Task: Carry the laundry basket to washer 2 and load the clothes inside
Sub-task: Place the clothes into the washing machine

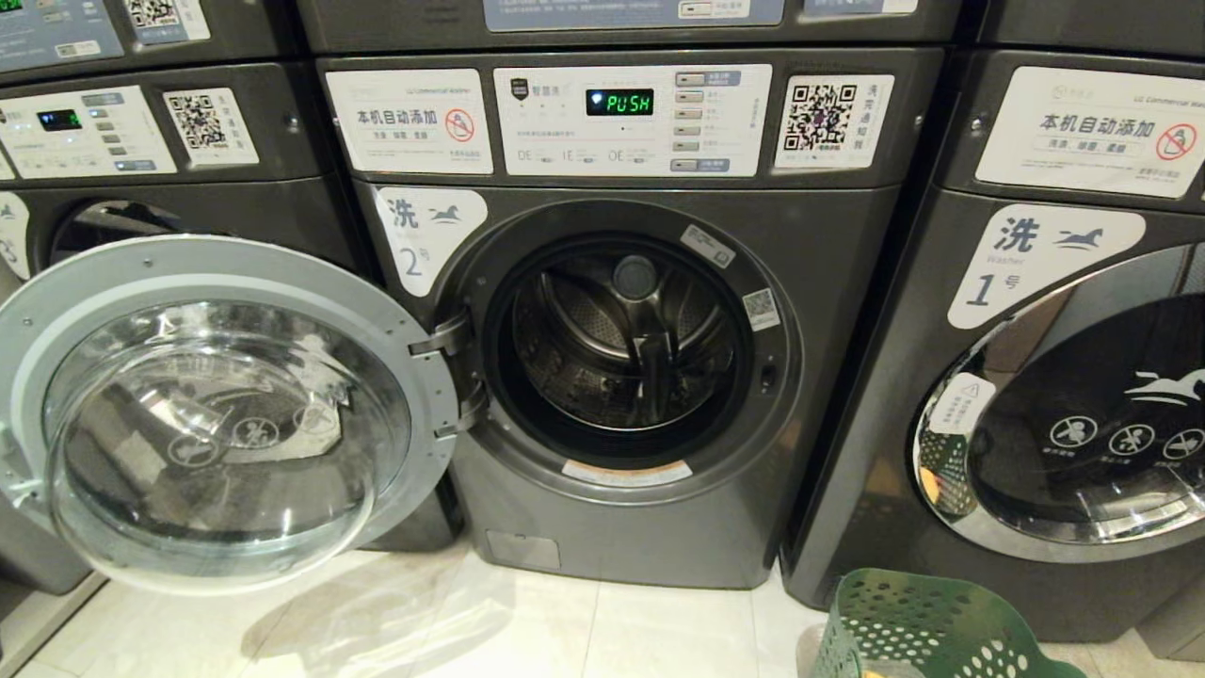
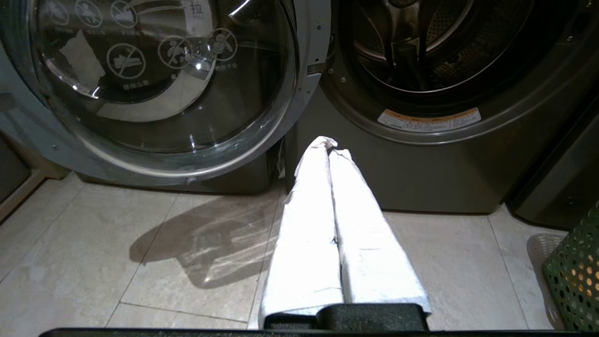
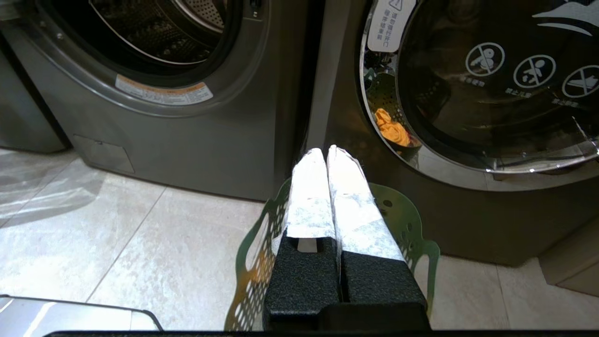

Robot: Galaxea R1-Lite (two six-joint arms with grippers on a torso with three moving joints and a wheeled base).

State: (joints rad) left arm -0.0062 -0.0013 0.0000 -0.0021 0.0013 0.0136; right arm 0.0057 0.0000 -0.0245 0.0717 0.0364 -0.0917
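Washer 2 (image 1: pixel 650 358) fills the centre of the head view, its round door (image 1: pixel 221 410) swung wide to the left. At lower right, the laundry basket (image 1: pixel 927 626) stands on the tiled floor (image 1: pixel 527 621) before washer 1 (image 1: pixel 1045 377). Left pincer (image 2: pixel 330 146) and right pincer (image 3: pixel 326 152) are both pressed together, empty.
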